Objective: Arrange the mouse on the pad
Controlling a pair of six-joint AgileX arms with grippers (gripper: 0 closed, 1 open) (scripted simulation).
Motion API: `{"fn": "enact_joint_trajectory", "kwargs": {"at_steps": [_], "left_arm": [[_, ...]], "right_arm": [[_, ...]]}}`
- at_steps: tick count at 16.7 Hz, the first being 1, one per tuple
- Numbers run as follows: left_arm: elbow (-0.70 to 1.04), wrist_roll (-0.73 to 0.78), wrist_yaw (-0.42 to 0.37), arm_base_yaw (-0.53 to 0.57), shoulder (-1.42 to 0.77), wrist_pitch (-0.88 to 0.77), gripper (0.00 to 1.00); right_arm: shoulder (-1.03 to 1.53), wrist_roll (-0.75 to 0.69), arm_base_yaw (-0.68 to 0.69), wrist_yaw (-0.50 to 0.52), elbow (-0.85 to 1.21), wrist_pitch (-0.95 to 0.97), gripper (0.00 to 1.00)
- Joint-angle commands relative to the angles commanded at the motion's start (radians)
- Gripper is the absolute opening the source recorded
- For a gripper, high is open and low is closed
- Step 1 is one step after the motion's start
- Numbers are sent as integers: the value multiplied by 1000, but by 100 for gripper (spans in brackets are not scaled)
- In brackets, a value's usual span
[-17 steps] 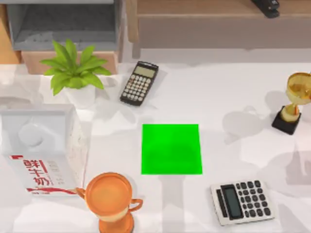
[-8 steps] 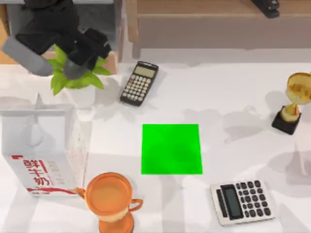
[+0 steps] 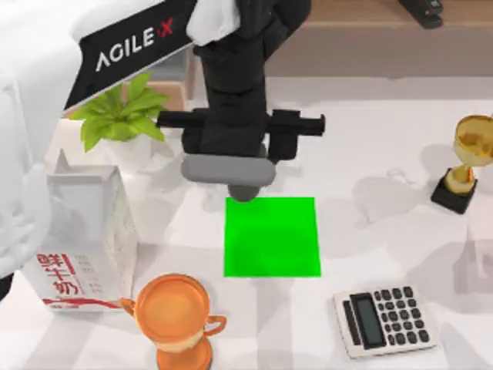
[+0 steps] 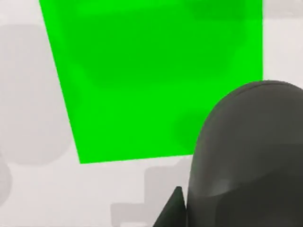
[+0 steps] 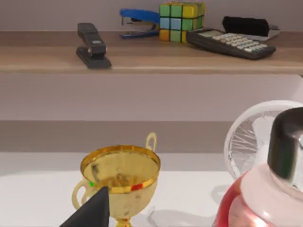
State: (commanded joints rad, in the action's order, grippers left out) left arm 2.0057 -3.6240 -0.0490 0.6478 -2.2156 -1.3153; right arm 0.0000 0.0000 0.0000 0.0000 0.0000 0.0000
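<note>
Honestly, our left gripper is clamped. A dark grey rounded mouse sits right against it, over the pad's edge. From above, that arm hovers at the 11 o'clock edge of the green pad, mid-table. Our right gripper faces a gold trophy; we cannot tell its grip.

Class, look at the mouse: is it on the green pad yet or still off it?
Off it. The left gripper holds the grey mouse at the bare pad's far edge in the top view.
</note>
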Motion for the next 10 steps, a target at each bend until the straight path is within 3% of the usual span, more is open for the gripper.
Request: {"fn": "enact_joint_trajectory", "kwargs": {"at_steps": [4, 10], "left_arm": [[4, -190, 20, 75, -70, 22, 0], [3, -223, 24, 89, -85, 27, 0]], "right_arm": [[0, 0, 0, 0, 0, 0, 100], [0, 0, 0, 0, 0, 0, 100]]}}
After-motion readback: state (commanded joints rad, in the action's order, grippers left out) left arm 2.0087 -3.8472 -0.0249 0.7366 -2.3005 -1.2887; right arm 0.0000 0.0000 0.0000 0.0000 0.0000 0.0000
